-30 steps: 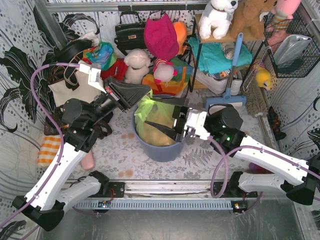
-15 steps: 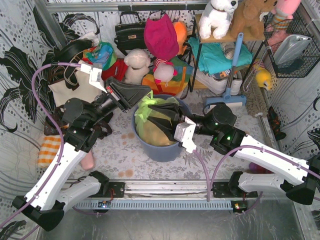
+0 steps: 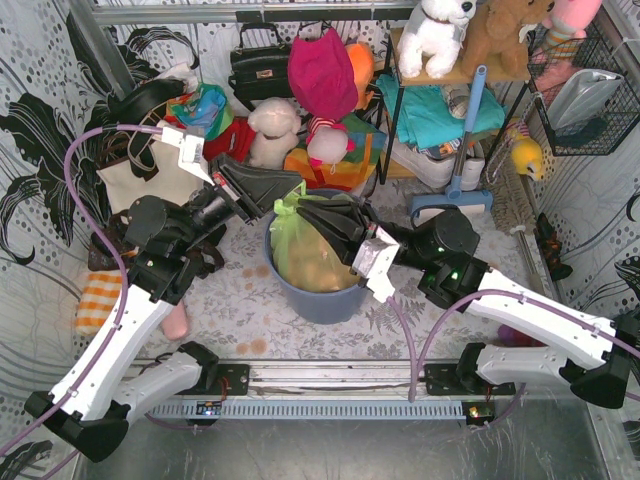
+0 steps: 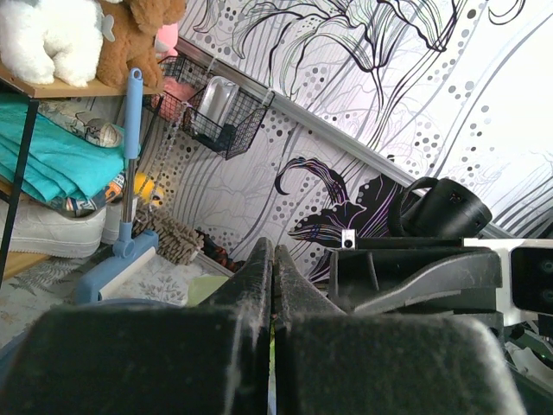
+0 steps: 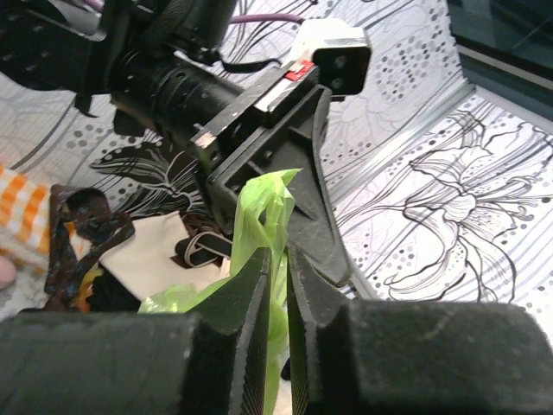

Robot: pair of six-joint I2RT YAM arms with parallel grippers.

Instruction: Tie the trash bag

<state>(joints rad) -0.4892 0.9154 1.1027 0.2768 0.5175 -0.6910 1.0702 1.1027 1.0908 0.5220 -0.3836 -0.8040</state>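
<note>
Trash bag [image 3: 292, 240] sits inside a round blue-grey bin [image 3: 322, 300] in the middle of the patterned tabletop [image 3: 235, 300], between the two arms. It is thin lime-green plastic, and crumpled tan paper [image 3: 318, 265] shows through its side. Its top is gathered into a small green tuft that rises above the bin's far rim, where both sets of jaws meet. The left arm [image 3: 150, 250] reaches in from the left, and the left jaws are pressed fully together. In the left wrist view their two dark fingers [image 4: 246, 298] touch along their length, with only a sliver of green showing low in the seam between them. The right arm [image 3: 500, 295] reaches in from the right, with its wrist rolled over above the bin. The right jaws are drawn almost together on the bag's plastic. In the right wrist view a strip of green film runs up through the narrow slit between the fingers [image 5: 246, 298] and lies against the tip of the left jaws just beyond. Behind the bin stand a black handbag [image 3: 260, 65], a heap of bright cloth and soft toys, and a blue-handled brush [image 3: 470, 110] leaning on a shelf. A white plush dog [image 3: 438, 30] sits on top of that shelf.
</note>
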